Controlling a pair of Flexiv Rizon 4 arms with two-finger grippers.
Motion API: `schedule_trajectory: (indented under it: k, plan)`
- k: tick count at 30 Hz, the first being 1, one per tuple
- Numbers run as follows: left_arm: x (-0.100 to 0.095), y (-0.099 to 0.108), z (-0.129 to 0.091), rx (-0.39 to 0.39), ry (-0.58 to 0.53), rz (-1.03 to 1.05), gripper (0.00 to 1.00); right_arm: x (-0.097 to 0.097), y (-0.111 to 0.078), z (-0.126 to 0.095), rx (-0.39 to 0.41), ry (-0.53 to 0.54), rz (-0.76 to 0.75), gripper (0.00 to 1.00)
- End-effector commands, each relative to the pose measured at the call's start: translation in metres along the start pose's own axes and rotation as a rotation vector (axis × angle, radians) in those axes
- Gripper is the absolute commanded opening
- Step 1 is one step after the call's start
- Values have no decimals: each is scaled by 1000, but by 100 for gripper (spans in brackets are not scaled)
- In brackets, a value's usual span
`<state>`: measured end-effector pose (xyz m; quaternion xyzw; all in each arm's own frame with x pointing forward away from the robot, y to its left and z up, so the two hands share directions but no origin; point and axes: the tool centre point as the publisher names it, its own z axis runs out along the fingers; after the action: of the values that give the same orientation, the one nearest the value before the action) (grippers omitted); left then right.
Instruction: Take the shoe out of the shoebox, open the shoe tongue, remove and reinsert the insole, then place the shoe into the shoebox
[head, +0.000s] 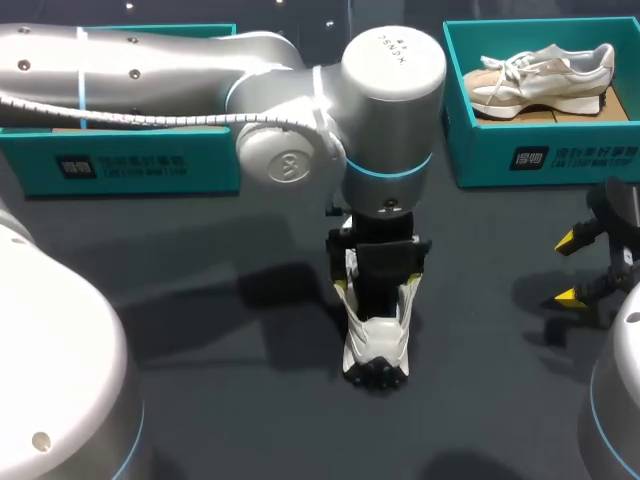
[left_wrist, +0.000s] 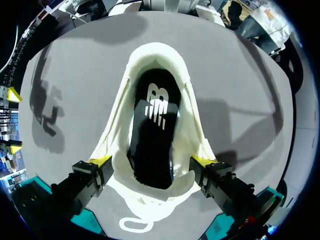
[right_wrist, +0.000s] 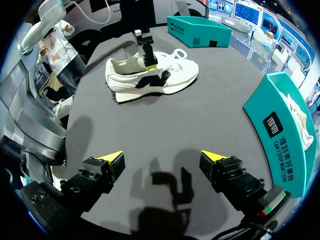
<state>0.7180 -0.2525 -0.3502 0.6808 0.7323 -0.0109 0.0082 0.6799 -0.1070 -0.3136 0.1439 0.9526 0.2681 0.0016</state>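
A white shoe (head: 378, 345) stands on the dark table, heel toward the front edge. My left gripper (head: 375, 285) comes down on it from above. In the left wrist view the left gripper (left_wrist: 151, 161) is open wide. Its yellow fingertips (left_wrist: 100, 161) sit at the two sides of the shoe (left_wrist: 160, 65), whose mouth is spread. The black insole (left_wrist: 152, 135) lies inside the shoe, and the tongue (left_wrist: 150, 192) is folded back. My right gripper (head: 568, 268) hangs open over bare table at the right, holding nothing. From the right wrist view the shoe (right_wrist: 150, 80) lies well ahead of that right gripper (right_wrist: 162, 159).
A teal shoebox (head: 540, 150) at the back right holds a beige shoe (head: 540, 75). A second teal shoebox (head: 120, 160) stands at the back left, partly behind my left arm. In the right wrist view one box (right_wrist: 280, 135) is close beside the right gripper.
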Motion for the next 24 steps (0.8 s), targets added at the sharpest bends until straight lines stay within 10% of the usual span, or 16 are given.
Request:
schedule_trajectory:
  k: [1,16,24]
  plan:
    - [4,9,-5,13,-14,6,98,2,0,-1,2,-4,0,100]
    - [9,41,-37,-18,-43,-13,88,2,0,-1,2,-4,0,100]
    - [12,56,-66,2,-89,-29,49,2,0,-1,2,-4,0,100]
